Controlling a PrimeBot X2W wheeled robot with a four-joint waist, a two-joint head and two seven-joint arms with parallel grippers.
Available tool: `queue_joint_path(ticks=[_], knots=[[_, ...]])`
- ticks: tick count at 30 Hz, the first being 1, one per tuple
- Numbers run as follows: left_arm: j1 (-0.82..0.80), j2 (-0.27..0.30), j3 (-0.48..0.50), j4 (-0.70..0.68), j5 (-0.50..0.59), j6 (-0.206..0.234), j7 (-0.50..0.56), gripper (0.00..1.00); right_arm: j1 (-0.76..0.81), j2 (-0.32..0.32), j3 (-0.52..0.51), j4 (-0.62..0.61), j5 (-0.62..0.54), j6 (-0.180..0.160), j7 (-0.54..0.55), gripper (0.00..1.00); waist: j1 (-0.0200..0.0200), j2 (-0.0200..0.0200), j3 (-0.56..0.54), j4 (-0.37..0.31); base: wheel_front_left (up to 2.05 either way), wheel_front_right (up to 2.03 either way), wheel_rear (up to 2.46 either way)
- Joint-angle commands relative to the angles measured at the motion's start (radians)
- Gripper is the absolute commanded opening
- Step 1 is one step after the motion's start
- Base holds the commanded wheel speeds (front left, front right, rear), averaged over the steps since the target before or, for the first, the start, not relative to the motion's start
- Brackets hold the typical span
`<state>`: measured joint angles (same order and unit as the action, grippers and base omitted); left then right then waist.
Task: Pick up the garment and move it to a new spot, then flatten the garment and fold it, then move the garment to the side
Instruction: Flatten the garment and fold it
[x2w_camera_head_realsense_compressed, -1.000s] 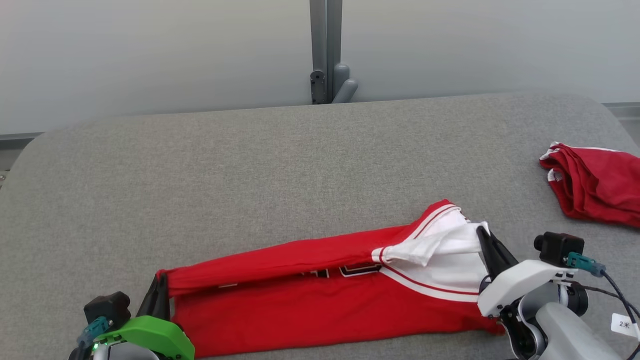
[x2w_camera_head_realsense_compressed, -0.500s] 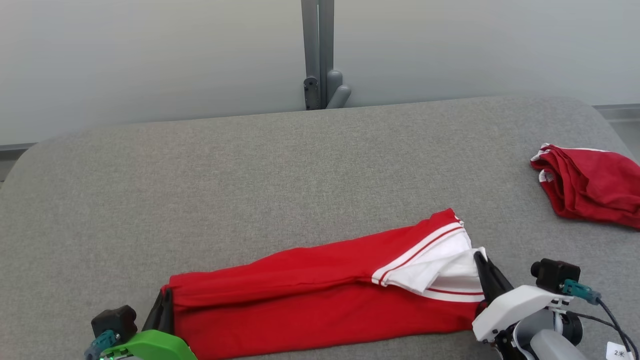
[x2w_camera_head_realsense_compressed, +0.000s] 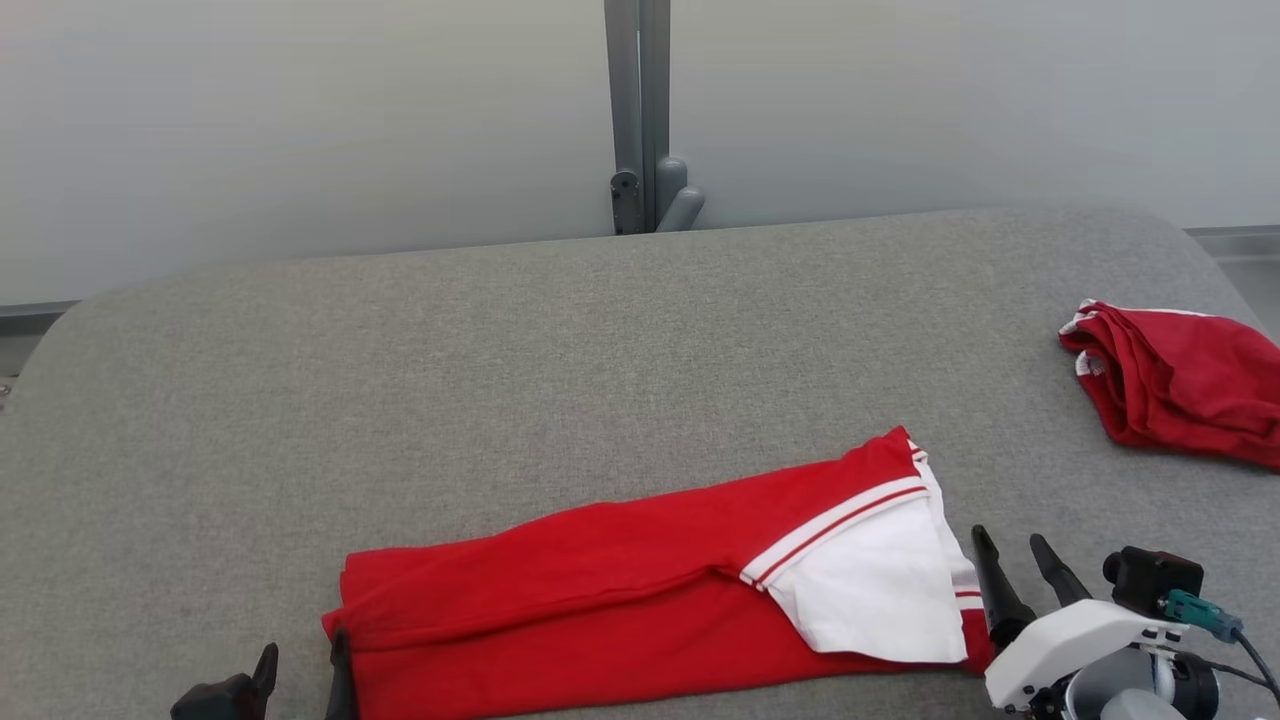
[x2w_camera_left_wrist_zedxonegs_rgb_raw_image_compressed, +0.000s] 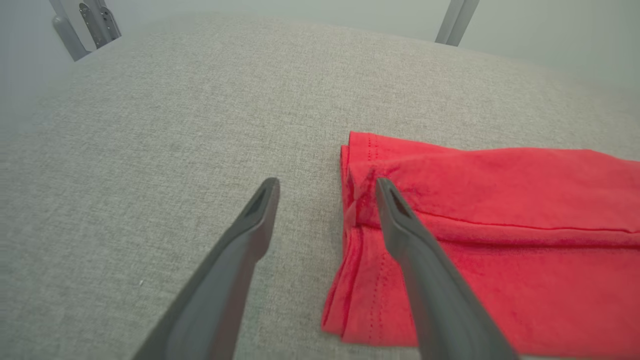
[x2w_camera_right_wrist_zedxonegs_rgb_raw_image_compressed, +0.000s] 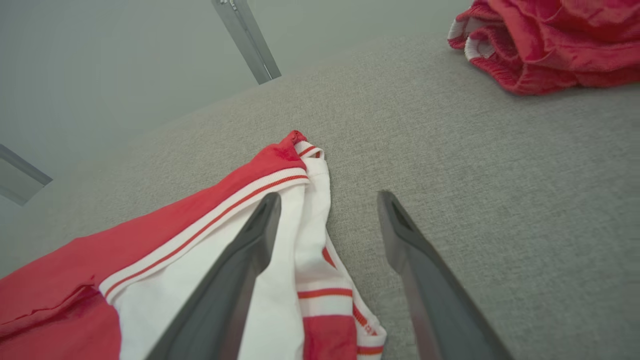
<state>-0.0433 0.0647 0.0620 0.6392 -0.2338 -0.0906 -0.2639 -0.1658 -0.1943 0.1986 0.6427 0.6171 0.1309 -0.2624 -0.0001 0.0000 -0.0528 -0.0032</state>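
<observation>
Left gripper (x2w_camera_left_wrist_zedxonegs_rgb_raw_image_compressed: 326, 182), right gripper (x2w_camera_right_wrist_zedxonegs_rgb_raw_image_compressed: 329, 196) newly splayed

I have both tools low at the near edge of the head view. My left tool (x2w_camera_head_realsense_compressed: 302, 668) comes in at the lower left, with just its two dark fingertips (x2w_camera_head_realsense_compressed: 266, 664) in sight, pointing up and spread well apart. Along its own wrist view the two long fingers run up from the bottom edge with a wide gap between them, gripping nothing. My right tool (x2w_camera_head_realsense_compressed: 1010, 545) sits at the lower right, fingers tilted up and a little leftward, likewise parted and empty. It is on a white wrist shell (x2w_camera_head_realsense_compressed: 1060, 640) that carries a small black camera (x2w_camera_head_realsense_compressed: 1150, 580) with a teal plug (x2w_camera_head_realsense_compressed: 1195, 612).
</observation>
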Motion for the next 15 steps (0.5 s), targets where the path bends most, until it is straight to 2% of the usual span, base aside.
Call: queue_joint_path(ticks=[1, 8, 15], knots=[[0.016, -0.003, 0.003, -0.008, 0.007, 0.003, 0.0, 1.0, 0.01, 0.002, -0.006, -0.007, -0.008, -0.001, -0.002, 1.0, 0.0001, 0.0, -0.003, 0.003, 0.0, 0.0, 0.0], [0.067, -0.011, 0.003, -0.128, 0.065, 0.018, 0.0, 1.0, 0.024, 0.027, -0.047, -0.01, -0.073, 0.0, -0.003, 1.0, 0.0001, 0.0, 0.006, 0.034, 0.0, 0.0, 0.0], [0.074, -0.012, -0.029, -0.162, 0.051, 0.019, 0.0, 1.0, -0.002, 0.034, -0.065, 0.022, -0.113, 0.0, -0.003, 1.0, 0.0001, 0.0, 0.026, 0.073, 0.0, 0.0, 0.0]])
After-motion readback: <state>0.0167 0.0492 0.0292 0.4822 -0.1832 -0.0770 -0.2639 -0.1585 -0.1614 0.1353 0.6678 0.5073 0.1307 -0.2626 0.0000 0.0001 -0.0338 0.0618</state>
